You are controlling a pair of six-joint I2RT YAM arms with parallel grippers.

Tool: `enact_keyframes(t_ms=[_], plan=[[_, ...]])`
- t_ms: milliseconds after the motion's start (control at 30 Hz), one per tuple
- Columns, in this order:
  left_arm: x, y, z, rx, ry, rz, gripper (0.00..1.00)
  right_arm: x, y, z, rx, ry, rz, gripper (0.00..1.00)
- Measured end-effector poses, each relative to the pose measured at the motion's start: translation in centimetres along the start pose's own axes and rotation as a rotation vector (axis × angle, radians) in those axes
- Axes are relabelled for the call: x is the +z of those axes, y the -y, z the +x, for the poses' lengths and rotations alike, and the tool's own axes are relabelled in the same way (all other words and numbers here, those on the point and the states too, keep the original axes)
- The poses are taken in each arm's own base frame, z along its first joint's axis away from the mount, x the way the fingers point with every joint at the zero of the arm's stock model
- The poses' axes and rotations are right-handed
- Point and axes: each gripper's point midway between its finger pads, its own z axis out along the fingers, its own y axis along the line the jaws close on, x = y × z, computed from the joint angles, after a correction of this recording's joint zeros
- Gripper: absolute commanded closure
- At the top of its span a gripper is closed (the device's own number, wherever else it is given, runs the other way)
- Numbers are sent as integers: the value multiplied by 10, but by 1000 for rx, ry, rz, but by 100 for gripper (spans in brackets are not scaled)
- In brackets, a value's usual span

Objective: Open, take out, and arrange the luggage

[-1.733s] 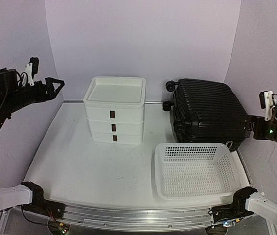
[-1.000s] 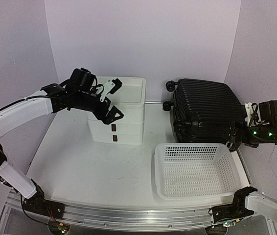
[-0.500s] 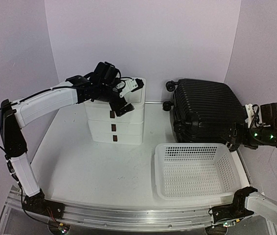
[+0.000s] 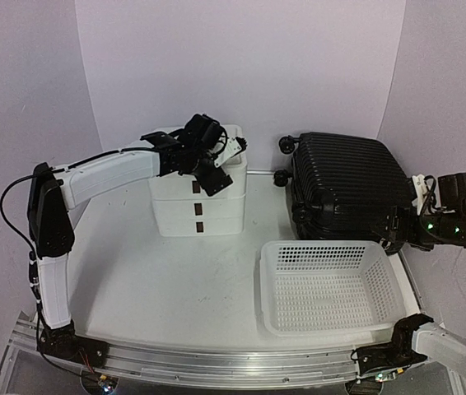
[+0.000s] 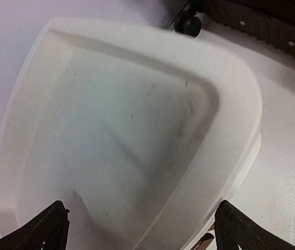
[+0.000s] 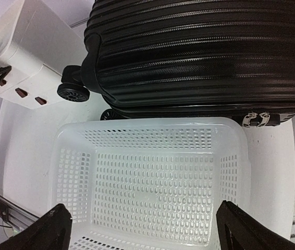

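Luggage (image 4: 348, 185) closed, lying ribbed side up at the far right of the table (image 4: 134, 263), casters toward the white drawer box (image 4: 196, 206), perforated basket (image 4: 332, 284) just in front. Left gripper (image 5: 139, 224) spread wide, empty, above the drawer box's top tray. Right gripper (image 6: 145, 229) also spread wide, empty, by the luggage's near right corner.
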Motion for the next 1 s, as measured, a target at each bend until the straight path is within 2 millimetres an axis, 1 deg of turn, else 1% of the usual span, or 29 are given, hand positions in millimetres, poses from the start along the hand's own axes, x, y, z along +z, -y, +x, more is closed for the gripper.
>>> enact_keyframes(t_ms=[100,167,267,333,433,467,533,667,800,900,1000], plan=[[14,-7,22,-48,-89,-57,8,0,0,0,2,-1,-1,2],[17,-18,27,-93,-109,-89,10,0,-1,0,3,-3,-3,2],[19,-42,45,-199,-157,-122,13,1,-1,1,5,-8,-7,2],[21,-62,58,-266,-179,-153,14,2,-2,1,7,-11,-10,2],[23,-91,83,-352,-227,-217,18,2,-2,1,13,-12,-14,2],[23,-102,94,-372,-250,-238,19,3,-3,0,15,-11,-16,2],[22,-117,107,-413,-274,-262,20,4,-3,-1,19,-10,-19,2],[16,-146,144,-509,-350,-355,23,8,-3,-1,28,-13,-23,2],[2,-173,183,-593,-405,-448,22,11,-3,0,32,-22,-28,2],[-8,-189,210,-639,-459,-507,23,14,-5,0,37,-28,-38,2],[-12,-204,226,-679,-484,-542,23,18,-4,2,47,-41,-41,2]])
